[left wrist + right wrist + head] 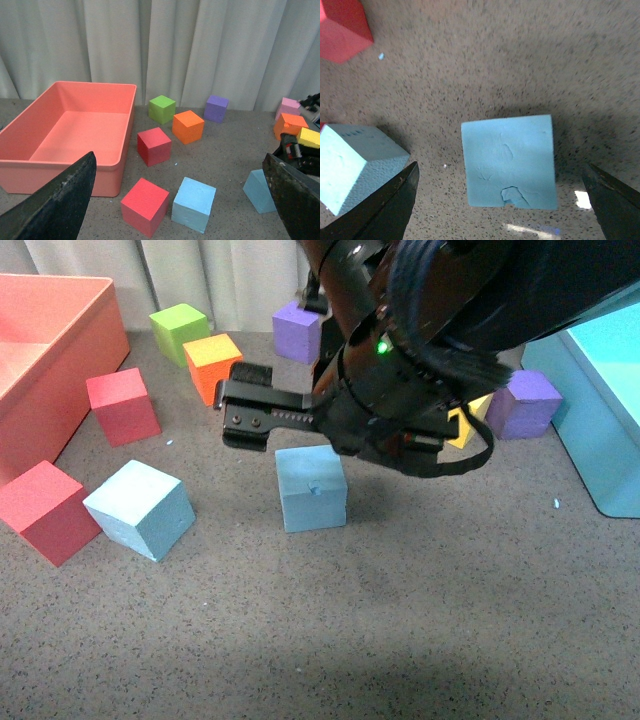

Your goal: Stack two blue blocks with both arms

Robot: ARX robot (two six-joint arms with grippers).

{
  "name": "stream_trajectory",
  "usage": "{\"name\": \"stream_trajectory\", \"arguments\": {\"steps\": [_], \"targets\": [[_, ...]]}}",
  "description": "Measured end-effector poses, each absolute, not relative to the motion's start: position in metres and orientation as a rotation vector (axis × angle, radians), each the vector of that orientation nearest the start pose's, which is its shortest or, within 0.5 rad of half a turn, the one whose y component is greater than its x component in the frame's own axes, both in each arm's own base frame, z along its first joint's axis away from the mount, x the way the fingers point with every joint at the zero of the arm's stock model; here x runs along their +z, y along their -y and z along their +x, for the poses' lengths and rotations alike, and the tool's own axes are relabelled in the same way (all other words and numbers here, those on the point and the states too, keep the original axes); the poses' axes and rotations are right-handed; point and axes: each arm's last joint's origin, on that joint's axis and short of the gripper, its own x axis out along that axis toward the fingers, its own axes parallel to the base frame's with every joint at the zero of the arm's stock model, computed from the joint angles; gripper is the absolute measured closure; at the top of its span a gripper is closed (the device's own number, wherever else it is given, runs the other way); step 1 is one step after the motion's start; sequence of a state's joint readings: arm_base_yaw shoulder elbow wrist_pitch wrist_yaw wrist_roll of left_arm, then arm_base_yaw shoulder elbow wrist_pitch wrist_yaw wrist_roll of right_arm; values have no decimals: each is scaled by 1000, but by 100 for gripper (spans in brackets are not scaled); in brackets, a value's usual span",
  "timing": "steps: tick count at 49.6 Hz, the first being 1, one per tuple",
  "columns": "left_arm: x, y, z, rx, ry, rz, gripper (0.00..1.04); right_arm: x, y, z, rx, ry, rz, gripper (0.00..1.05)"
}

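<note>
Cables and black housing of your right arm (pixel 420 360) fill the middle of the front view. They leave the top edge of one blue block (pixel 312 490) almost wholly in view but cover most of a yellow cube (pixel 466 428). Your right gripper (pixel 500 166) hangs over that block with its fingers (pixel 380 210) spread wide, gripping nothing. The block sits between them on the speckled grey surface (pixel 450 620), pale sky-blue, with a small dent on the face toward you. The second blue block (pixel 140 508) stands to its left, apart, just beside a red cube (pixel 45 510). Your left gripper (pixel 179 156) shows only two dark fingertips, wide apart and empty. One fingertip hides a corner of the first block.
</note>
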State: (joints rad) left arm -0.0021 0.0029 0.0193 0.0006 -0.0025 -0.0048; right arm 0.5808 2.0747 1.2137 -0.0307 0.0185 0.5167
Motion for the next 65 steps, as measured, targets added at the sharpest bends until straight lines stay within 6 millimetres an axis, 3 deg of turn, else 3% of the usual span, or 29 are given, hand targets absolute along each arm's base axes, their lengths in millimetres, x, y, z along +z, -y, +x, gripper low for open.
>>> {"name": "stream_trajectory", "arguments": {"steps": [6, 20, 28, 32, 36, 39, 42, 45, 52, 65], "targets": [[170, 0, 97, 0, 17, -5, 7, 128, -208, 340, 214, -904, 181, 9], [170, 0, 97, 0, 17, -5, 7, 115, -159, 327, 43, -898, 120, 9], [170, 0, 97, 0, 17, -5, 7, 123, -122, 315, -70, -820, 92, 9], [170, 0, 97, 0, 17, -5, 7, 106, -108, 310, -61, -585, 31, 23], [170, 0, 97, 1, 16, -5, 7, 94, -87, 282, -2, -375, -23, 39], [170, 0, 97, 0, 16, -5, 7, 109, -78, 272, 9, -200, 5, 47], [170, 0, 97, 0, 17, -5, 7, 136, -66, 260, 7, -25, 27, 60], [170, 0, 97, 0, 17, -5, 7, 148, -54, 246, 2, 22, 24, 74], [170, 0, 97, 0, 17, -5, 7, 143, -36, 216, 5, -30, -3, 104], [170, 0, 97, 0, 17, -5, 7, 156, -19, 184, 3, -40, -4, 104]]}}
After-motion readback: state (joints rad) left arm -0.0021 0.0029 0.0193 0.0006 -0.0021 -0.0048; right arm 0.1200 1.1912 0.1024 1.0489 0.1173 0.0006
